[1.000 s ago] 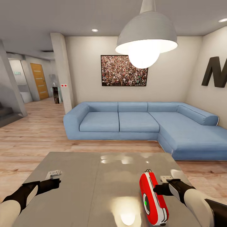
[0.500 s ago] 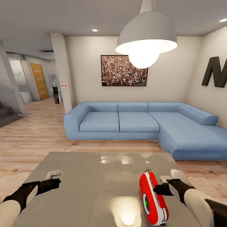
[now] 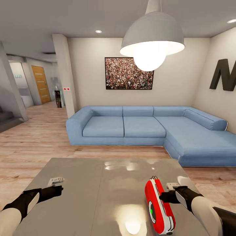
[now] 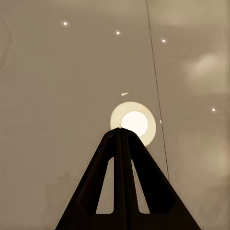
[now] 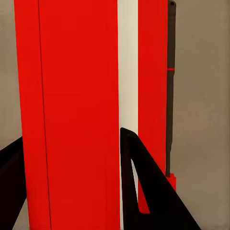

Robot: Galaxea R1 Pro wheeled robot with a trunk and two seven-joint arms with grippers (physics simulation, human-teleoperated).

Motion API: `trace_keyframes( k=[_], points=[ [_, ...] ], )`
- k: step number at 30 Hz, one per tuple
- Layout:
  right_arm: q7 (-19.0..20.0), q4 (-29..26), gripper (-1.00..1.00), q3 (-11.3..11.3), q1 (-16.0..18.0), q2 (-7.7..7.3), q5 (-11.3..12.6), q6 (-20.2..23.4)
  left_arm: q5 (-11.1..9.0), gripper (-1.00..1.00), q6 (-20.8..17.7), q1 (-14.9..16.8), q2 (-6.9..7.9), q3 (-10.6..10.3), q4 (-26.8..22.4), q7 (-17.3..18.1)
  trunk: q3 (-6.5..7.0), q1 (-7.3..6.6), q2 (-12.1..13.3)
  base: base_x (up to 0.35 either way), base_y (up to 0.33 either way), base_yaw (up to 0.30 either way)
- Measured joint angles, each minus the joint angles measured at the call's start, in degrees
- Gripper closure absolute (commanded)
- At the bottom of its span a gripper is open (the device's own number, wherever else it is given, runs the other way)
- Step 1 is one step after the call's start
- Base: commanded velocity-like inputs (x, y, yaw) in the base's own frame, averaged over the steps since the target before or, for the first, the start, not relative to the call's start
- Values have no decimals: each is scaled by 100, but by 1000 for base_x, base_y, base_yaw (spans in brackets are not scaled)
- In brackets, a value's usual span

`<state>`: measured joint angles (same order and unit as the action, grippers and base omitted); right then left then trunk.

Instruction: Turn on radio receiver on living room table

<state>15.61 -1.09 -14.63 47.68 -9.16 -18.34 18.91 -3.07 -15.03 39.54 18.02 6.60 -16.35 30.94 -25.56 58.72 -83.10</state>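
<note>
1. Where the head view is followed from its left edge, the left gripper (image 3: 60, 188) is seen held low over the near left part of the table (image 3: 98, 183); its fingers (image 4: 120, 143) are pressed together at the tips, clenched on nothing, as shown in the left wrist view above the glossy grey top.
2. Behind it, a wooden floor (image 3: 36, 141) and a hallway with an orange door (image 3: 41, 83) are seen at the far left.
3. Across the middle, the blue L-shaped sofa (image 3: 131, 126) is placed against the back wall of the living room, under a framed crowd picture (image 3: 128, 73) and a grey dome pendant lamp (image 3: 152, 36).
4. On the near right part of the table, the radio receiver (image 3: 159, 205) is found standing on its edge, its dial face turned toward the left.
5. At the right, the right gripper (image 3: 163, 197) is held against the radio's side; its fingers (image 5: 143, 191) are spread apart around the red and white body (image 5: 81, 110), but whether they press on it cannot be told.
</note>
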Motion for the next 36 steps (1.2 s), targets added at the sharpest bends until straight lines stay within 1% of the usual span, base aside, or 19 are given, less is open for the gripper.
trace_keyframes(
  k=[4,5,6,7,36],
  points=[
    [0,-1,100,0,0,0,0,1,0,100,0,0,0,0,4,0,0,0,0,0,0,0],
    [0,-1,-100,-1,-1,0,0,0,1,100,0,0,0,0,6,0,0,0,0,0,0,0],
    [3,-21,-100,-54,-259,2,38,-110,2,100,0,1,0,0,7,0,-2,1,2,0,0,0],
    [4,-22,-100,-54,-312,2,40,-113,2,100,0,1,0,0,8,0,-2,1,2,0,0,0],
    [4,-22,-100,-57,-312,2,41,-115,5,100,0,1,7,0,35,0,-2,1,2,0,0,0]
  ],
)
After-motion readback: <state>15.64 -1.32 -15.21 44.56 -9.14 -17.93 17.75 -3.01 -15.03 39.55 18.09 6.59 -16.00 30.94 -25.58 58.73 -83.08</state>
